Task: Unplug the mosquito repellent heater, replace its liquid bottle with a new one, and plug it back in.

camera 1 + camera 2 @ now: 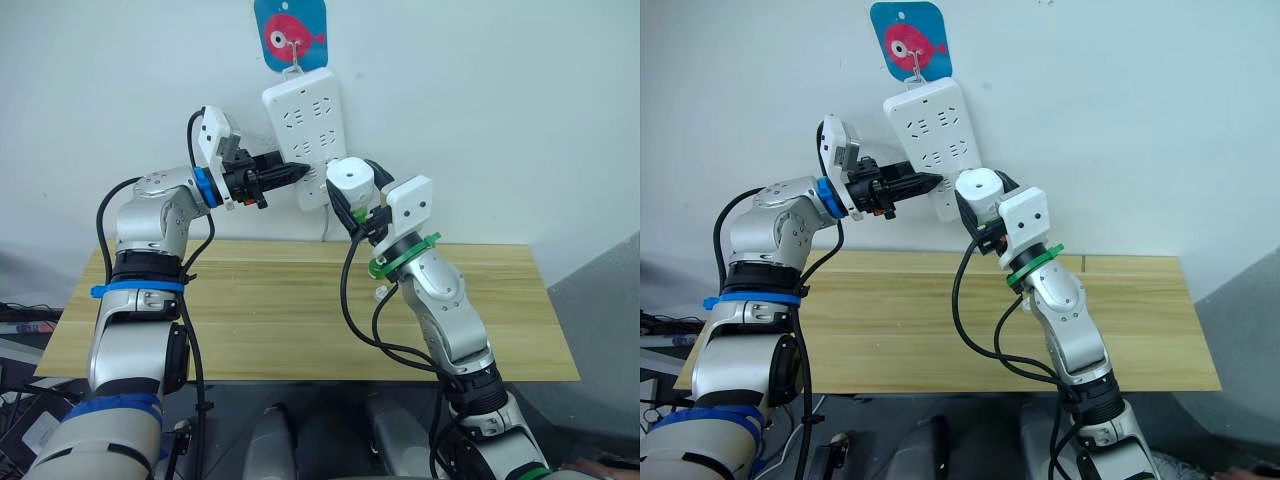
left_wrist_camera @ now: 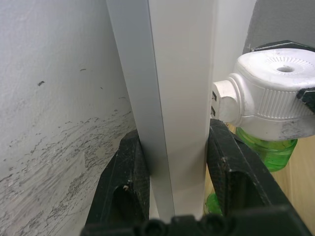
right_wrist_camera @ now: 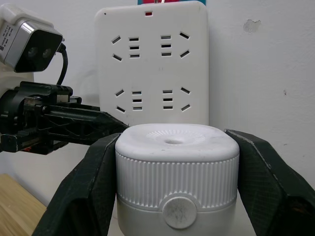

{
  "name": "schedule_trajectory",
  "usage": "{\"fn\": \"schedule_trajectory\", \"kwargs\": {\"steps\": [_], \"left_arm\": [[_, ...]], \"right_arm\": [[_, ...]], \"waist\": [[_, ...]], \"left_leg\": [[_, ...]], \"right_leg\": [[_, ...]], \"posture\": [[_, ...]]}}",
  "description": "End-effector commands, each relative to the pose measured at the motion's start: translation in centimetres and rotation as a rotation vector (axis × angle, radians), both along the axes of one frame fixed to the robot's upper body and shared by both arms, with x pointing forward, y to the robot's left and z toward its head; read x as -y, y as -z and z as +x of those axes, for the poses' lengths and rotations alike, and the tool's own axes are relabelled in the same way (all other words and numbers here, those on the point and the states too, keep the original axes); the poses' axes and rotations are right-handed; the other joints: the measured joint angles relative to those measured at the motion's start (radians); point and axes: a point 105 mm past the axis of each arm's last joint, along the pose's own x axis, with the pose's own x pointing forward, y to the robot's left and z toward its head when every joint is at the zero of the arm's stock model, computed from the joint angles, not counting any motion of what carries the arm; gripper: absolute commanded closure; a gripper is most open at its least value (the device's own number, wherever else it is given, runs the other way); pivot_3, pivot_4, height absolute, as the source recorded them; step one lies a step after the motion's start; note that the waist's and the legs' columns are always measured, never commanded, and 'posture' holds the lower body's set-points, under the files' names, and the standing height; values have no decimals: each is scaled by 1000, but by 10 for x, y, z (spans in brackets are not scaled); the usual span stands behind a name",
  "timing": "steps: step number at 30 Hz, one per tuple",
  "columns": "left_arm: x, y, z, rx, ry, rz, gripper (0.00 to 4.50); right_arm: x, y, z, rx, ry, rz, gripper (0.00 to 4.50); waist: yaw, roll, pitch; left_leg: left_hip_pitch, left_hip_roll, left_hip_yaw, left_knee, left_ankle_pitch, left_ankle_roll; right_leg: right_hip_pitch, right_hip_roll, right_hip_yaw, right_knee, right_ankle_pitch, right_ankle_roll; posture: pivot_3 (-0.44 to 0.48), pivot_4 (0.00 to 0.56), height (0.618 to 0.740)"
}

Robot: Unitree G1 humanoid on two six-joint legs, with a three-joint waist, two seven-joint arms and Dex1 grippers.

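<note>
The white mosquito repellent heater (image 1: 351, 178) is clamped between the black fingers of my right gripper (image 1: 353, 203), by the lower right part of the wall-hung power strip (image 1: 300, 110). Its round button (image 3: 173, 140) faces the right wrist camera. In the left wrist view its plug prongs (image 2: 215, 104) meet the strip's face, and a green liquid bottle (image 2: 268, 150) hangs under the heater. My left gripper (image 1: 295, 174) reaches in from the left and is shut on the strip's left edge, one finger (image 2: 129, 169) behind it and the other in front.
The strip hangs from a hook on a blue fish-print tag (image 1: 290, 35) on the white wall. A wooden table (image 1: 300, 300) lies below both arms. Black cables loop down from each wrist.
</note>
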Motion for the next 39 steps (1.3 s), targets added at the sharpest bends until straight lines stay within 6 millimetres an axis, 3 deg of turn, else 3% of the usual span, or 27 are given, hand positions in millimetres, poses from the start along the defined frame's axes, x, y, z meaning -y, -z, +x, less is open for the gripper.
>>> {"fn": "schedule_trajectory", "kwargs": {"steps": [1,39], "left_arm": [[-7,-9,-1,19,-19,-22,3151],[-9,-5,-2,12,-16,-8,3151]], "right_arm": [[2,-9,-1,30,12,19,1511],[3,-15,-10,25,-5,52,1511]], "waist": [[0,0,0],[1,0,0]], "left_leg": [[0,0,0,0,0,0],[0,0,0,0,0,0]], "right_leg": [[0,0,0,0,0,0],[0,0,0,0,0,0]], "posture": [[-170,202,704],[-166,206,704]]}}
